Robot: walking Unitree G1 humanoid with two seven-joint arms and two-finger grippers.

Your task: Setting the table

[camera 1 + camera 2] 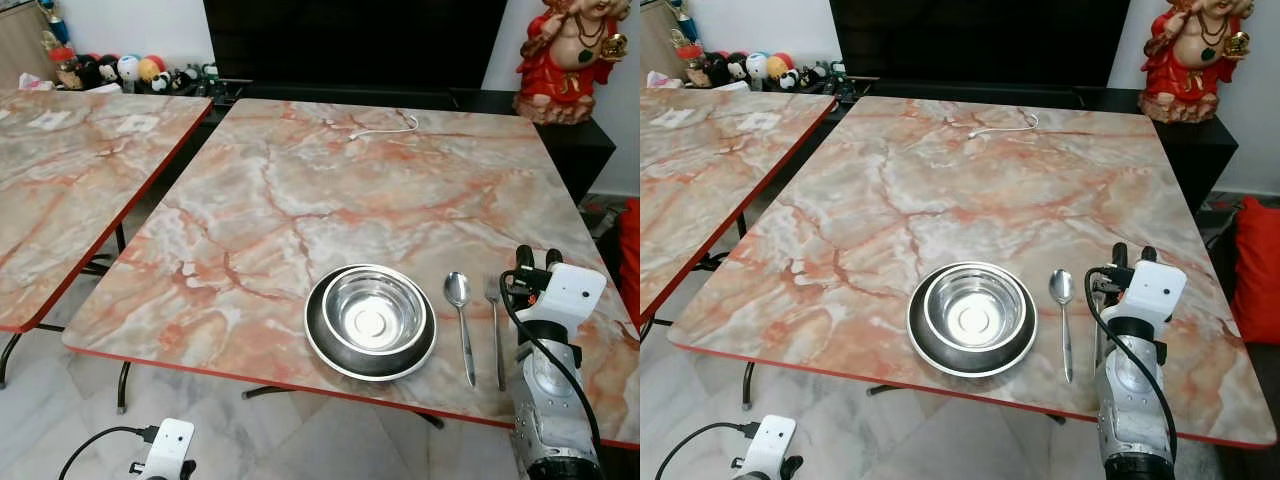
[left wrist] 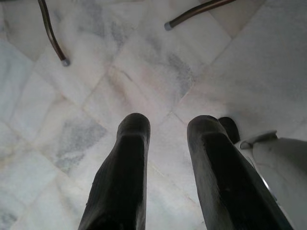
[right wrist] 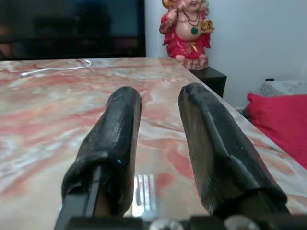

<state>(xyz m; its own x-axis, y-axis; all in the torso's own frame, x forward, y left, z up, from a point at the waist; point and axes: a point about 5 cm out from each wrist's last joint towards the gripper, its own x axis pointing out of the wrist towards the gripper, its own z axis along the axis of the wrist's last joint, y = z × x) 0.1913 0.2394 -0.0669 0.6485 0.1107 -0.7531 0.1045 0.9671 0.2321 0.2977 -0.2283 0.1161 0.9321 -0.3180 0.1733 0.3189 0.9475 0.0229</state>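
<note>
Fork [image 1: 495,325] tines lie on the bench [image 1: 330,190] right under your right gripper [image 3: 158,103], showing in the gap between its two black fingers [image 3: 112,143] in the right wrist view; those fingers stand parted with nothing held between them, hovering well above the marble top. From the head camera you see the fork lying straight, handle toward the near red edge, its tines at the gripper tips near the bench's right side. Just beside the fork, on its left and parallel to it without touching, lies the spoon [image 1: 460,320], bowl end pointing away from you. Further left, near the spoon but apart from it, sits the steel bowl [image 1: 372,312] nested upright in a dark-rimmed plate [image 1: 322,345], close to the front edge. Out toward the far edge a white cable [image 1: 385,128] curls on the marble, and beyond the far right corner a red figurine [image 1: 570,55] stands on a dark cabinet. A second marble-topped table [image 1: 70,170] stands to the left, apart from your bench. Your left gripper [image 2: 168,139] hangs low below the bench edge, fingers spread and empty, pointing at the pale tiled floor [image 2: 96,86].
</note>
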